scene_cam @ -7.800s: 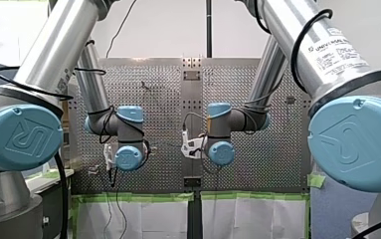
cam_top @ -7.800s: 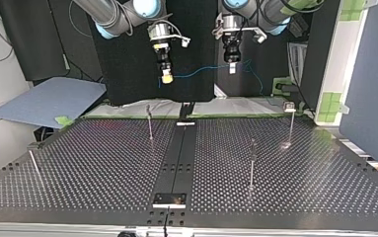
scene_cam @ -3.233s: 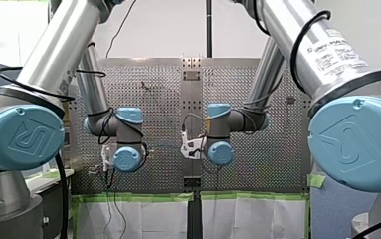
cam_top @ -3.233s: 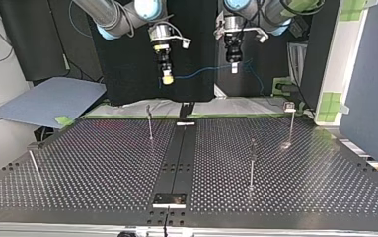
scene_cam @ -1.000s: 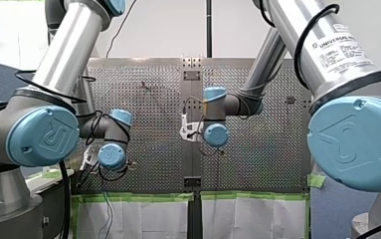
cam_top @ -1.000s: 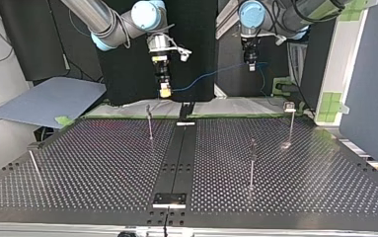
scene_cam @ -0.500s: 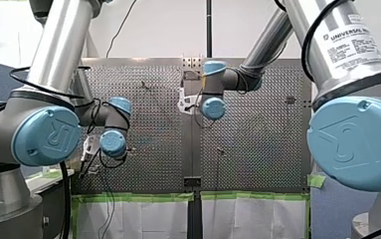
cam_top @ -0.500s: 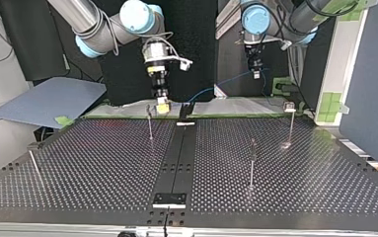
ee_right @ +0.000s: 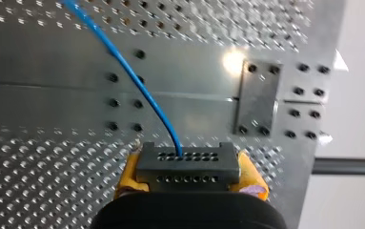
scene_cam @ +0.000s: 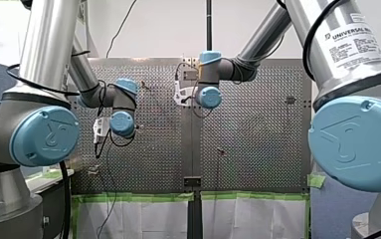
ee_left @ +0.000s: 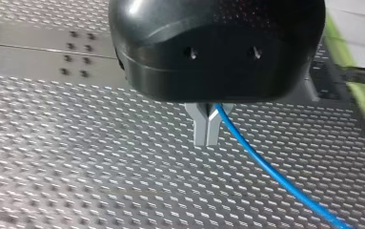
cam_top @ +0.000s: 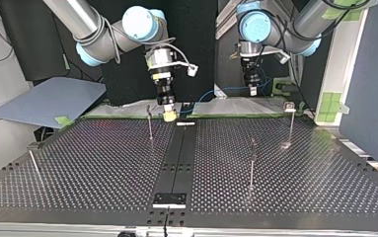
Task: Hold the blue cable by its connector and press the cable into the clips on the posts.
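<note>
My right gripper (cam_top: 169,115), at the upper middle of the top view just over the far edge of the perforated metal table (cam_top: 102,168), has its yellow pads (ee_right: 128,175) clamped on the two short ends of the dark grey rectangular connector with rows of small holes (ee_right: 188,161), opened only as wide as that block. The thin blue cable (ee_right: 137,75) leaves the connector's face ahead of the gripper. In the top view it runs in a loose curve toward the upper right of the frame, where my left gripper (ee_left: 206,138) has its metal fingers drawn almost flat together. The cable comes out right by their roots, so I judge it pinched there. I expect the cable to be very light and limp, with no stiffness to push with. It should only seat in a clip if I carry it taut between the two holds and bring it down across the clip. The connector is the one rigid part and the right place to grip, by its ends as now. The spot where the cable enters it looks like the weak point, so I would avoid a sharp bend or a hard tug there. The smooth jacket may slide through the bare metal fingers under tension. The slender upright metal posts (cam_top: 150,126) look easy to flex, and I see no cable in any clip yet.
</note>
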Robot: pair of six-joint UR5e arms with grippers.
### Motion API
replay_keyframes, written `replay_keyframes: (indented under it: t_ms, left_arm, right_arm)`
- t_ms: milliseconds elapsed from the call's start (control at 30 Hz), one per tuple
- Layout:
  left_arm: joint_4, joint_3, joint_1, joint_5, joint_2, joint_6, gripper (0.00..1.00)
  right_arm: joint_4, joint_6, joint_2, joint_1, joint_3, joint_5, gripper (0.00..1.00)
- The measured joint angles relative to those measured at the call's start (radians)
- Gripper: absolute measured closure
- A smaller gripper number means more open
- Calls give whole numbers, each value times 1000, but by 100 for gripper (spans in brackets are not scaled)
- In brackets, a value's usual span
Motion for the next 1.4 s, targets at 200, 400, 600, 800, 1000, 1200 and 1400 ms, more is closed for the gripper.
replay_keyframes:
  t_ms: [200,400,600,800,1000,1200,1400]
  left_arm:
    - [-58,59,-11,27,59,-14,100]
    - [-109,109,-24,0,109,23,100]
    - [-160,160,-36,-26,160,46,100]
    - [-207,206,-47,-60,207,52,100]
    - [-254,254,-58,-51,254,59,100]
    - [-307,307,-77,-19,307,41,100]
    - [-357,357,-87,-19,357,-1,100]
  right_arm:
    - [5,-27,52,18,-34,-1,100]
    - [13,-32,85,36,-69,-12,100]
    - [53,-50,88,53,-118,-17,100]
    - [95,-62,88,67,-168,-18,100]
    - [136,-78,73,74,-198,-17,100]
    - [152,-77,54,70,-211,-18,100]
    - [163,-72,52,64,-224,-21,100]
